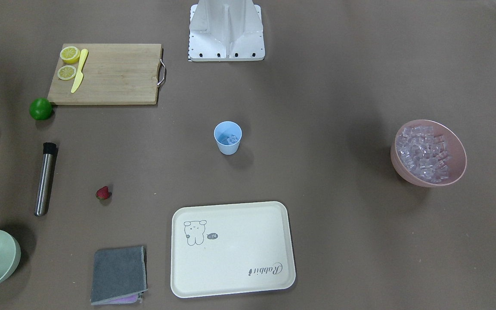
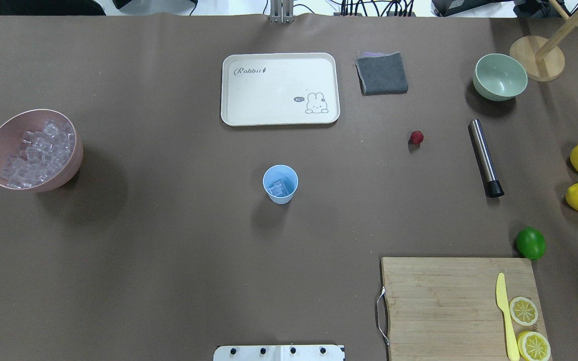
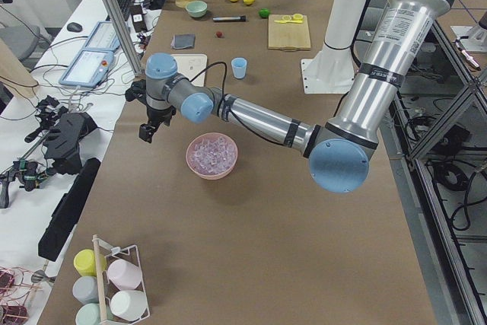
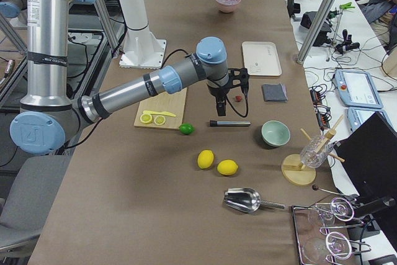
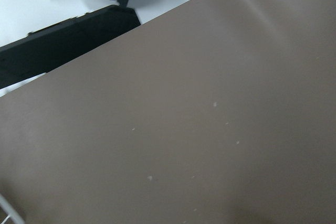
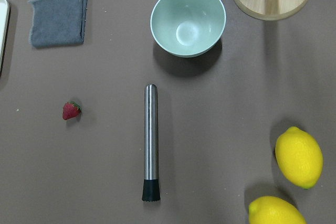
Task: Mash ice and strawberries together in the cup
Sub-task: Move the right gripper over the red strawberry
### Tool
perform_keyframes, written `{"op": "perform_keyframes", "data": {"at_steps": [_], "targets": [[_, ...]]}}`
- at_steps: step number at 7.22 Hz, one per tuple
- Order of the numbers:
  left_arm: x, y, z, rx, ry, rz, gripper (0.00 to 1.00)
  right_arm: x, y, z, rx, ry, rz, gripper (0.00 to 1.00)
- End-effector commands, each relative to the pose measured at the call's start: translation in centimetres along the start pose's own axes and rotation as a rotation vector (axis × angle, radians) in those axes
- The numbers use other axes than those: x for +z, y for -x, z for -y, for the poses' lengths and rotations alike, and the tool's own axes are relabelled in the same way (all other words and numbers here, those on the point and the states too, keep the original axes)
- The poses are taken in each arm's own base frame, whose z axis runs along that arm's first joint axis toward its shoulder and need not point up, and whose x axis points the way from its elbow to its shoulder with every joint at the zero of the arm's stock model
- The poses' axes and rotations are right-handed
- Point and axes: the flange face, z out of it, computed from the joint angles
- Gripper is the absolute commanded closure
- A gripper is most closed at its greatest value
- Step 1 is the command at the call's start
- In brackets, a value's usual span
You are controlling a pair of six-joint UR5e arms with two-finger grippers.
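- Left tool: hangs above the table near its operator-side edge. Only seen small from the side, but the fingers are apart. Nothing visible in it.
- Left wrist view: brown table and its edge, with a black object beyond it and a bit of white rack in the corner.
- Pink bowl: just beside the left tool, on the robot's side of it, heaped with ice.
- Right tool: hangs above the table, seen only in the side view. Open, and nothing visible in it.
- Steel rod with a black tip: lies flat on the table right under the right tool.
- Strawberry: on the table near the right tool, beside the rod and not touching it, on the tray side.
- Cup: upright mid-table, well apart from both tools and roughly between them, with a few ice cubes inside.
- Green bowl: just past the rod's plain end from the right tool, upright.
- Two lemons: near the right tool, on the side of the rod away from the strawberry.
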Motion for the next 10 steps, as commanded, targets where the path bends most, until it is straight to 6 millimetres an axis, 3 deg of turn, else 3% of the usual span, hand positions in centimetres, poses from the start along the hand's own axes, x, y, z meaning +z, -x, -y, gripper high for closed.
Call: {"op": "perform_keyframes", "data": {"at_steps": [1,2,3,4,5,6,10], "targets": [[-2.3,5.7,-2.3,-0.129,0.059,0.046,0.03,1.3,3.1,3.0,-0.043,-0.013,-0.027,0.0],[-2.8,7.2,-3.2,-0.159,0.07,0.079,0.03,3.0,6.5,4.5,-0.048,-0.002,-0.036,0.0],[-2.3,8.6,-5.6,-0.186,0.087,0.099,0.03,6.0,11.9,5.7,-0.099,0.037,-0.094,0.0],[-2.4,8.8,-6.2,-0.192,0.088,0.1,0.03,7.3,16.0,6.6,-0.144,0.043,-0.116,0.0],[-2.1,9.2,-6.9,-0.2,0.097,0.102,0.03,9.3,18.6,6.3,-0.148,0.072,-0.105,0.0],[-2.7,9.8,-7.2,-0.21,0.089,0.107,0.03,11.0,20.6,8.7,-0.129,0.064,-0.124,0.0],[-3.5,9.9,-8.1,-0.204,0.075,0.141,0.03,18.1,27.4,7.3,0.02,0.074,-0.165,0.0]]}}
